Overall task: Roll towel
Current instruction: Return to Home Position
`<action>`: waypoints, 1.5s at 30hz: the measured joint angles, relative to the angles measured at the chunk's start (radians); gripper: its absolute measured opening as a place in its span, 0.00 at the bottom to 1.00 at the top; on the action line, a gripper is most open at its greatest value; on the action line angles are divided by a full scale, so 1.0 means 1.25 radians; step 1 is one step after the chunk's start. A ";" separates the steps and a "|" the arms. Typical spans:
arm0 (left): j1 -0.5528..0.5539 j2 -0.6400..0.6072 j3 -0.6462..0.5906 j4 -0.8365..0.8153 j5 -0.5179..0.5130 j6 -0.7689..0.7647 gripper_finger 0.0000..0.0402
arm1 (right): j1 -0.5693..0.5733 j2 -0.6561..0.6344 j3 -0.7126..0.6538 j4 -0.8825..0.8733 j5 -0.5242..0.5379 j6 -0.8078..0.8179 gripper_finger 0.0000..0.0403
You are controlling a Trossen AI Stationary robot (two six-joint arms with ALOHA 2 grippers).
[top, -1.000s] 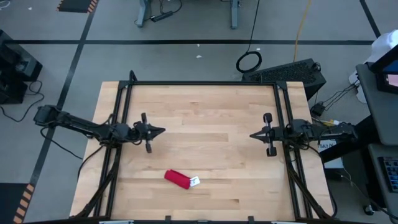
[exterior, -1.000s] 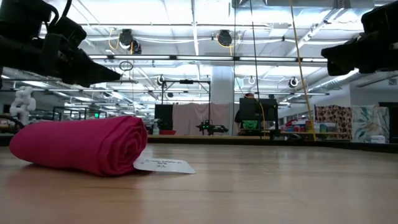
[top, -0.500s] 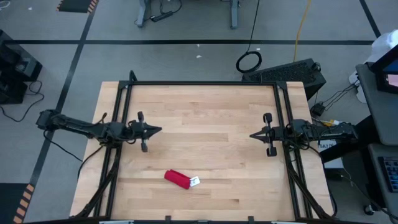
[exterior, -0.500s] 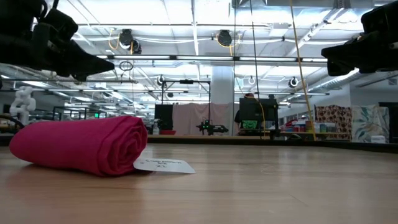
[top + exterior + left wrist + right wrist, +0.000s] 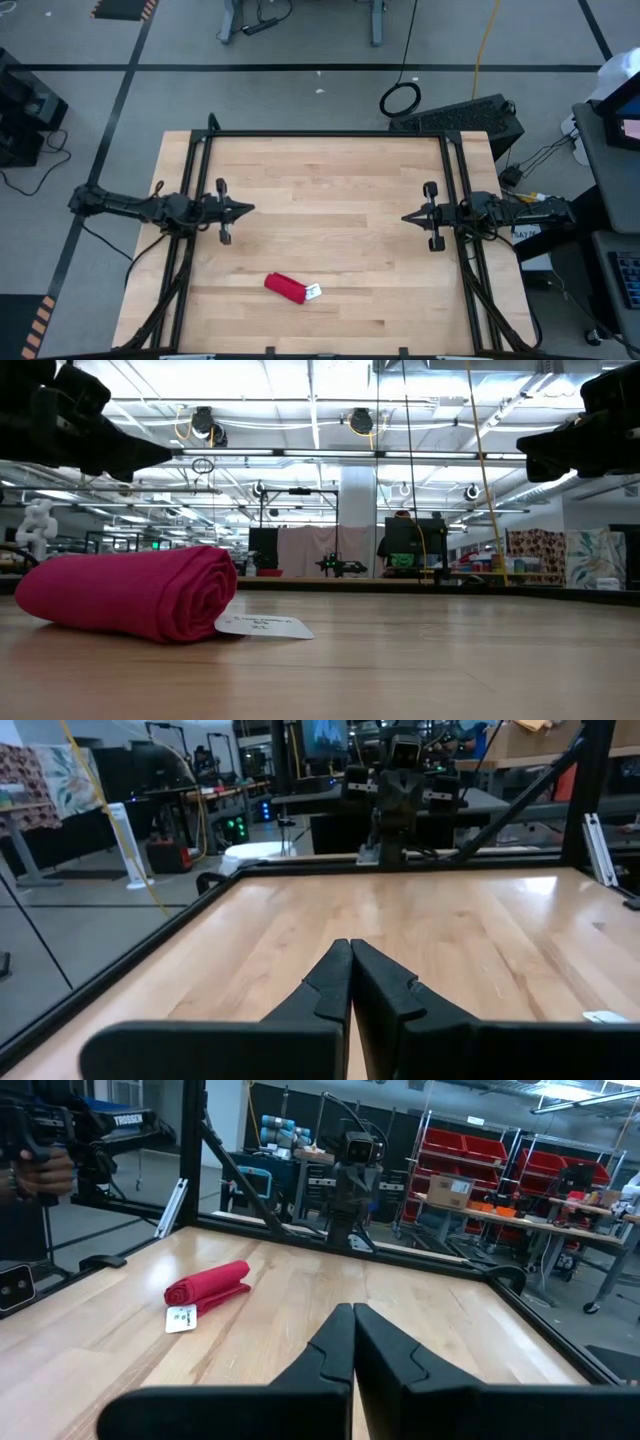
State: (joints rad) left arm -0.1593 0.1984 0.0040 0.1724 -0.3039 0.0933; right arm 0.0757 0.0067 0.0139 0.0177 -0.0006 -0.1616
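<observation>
**High view.** The wooden table (image 5: 330, 170) carries the towel (image 5: 285, 288), a bright red cloth wound into a short roll. It lies near the table edge at the picture's bottom, left of the middle. Its white tag (image 5: 313, 292) lies flat on the wood at the roll's right-hand end. My left pincer (image 5: 247, 209) hangs over the left side of the table and points toward the middle. My right pincer (image 5: 408, 217) hangs over the right side and faces it. Both are well apart from the towel and from each other. A black frame (image 5: 320, 133) borders the table.

**Low view.** The towel (image 5: 130, 603) rests on the wood with the spiral of one rolled end visible. The tag (image 5: 262, 626) lies on the table just beside that end. My left pincer (image 5: 150, 455) shows above the roll at upper left, clear of it. My right pincer (image 5: 530, 452) shows at upper right.

**Left wrist view.** The two fingers of my left pincer (image 5: 350, 945) lie pressed together, with nothing between them, above bare wood. My right arm (image 5: 400, 800) stands across the table.

**Right wrist view.** My right pincer (image 5: 353, 1310) is likewise closed upon itself and holds nothing. The towel (image 5: 208, 1285) lies farther off on the wood, with the tag (image 5: 180, 1318) beside it.
</observation>
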 joint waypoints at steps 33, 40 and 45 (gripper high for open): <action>0.161 -0.158 0.000 -0.128 0.236 -0.015 0.00 | 0.000 0.000 0.000 0.000 0.000 0.000 0.00; 0.160 -0.158 0.000 -0.129 0.238 -0.024 0.00 | 0.000 0.000 0.000 0.000 0.000 0.000 0.00; 0.160 -0.158 0.000 -0.128 0.238 -0.025 0.02 | 0.000 0.000 0.000 0.000 0.000 0.000 0.00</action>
State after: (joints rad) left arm 0.0410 0.0006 0.0044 0.0120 -0.0063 0.0616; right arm 0.0753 0.0071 0.0139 0.0177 -0.0006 -0.1616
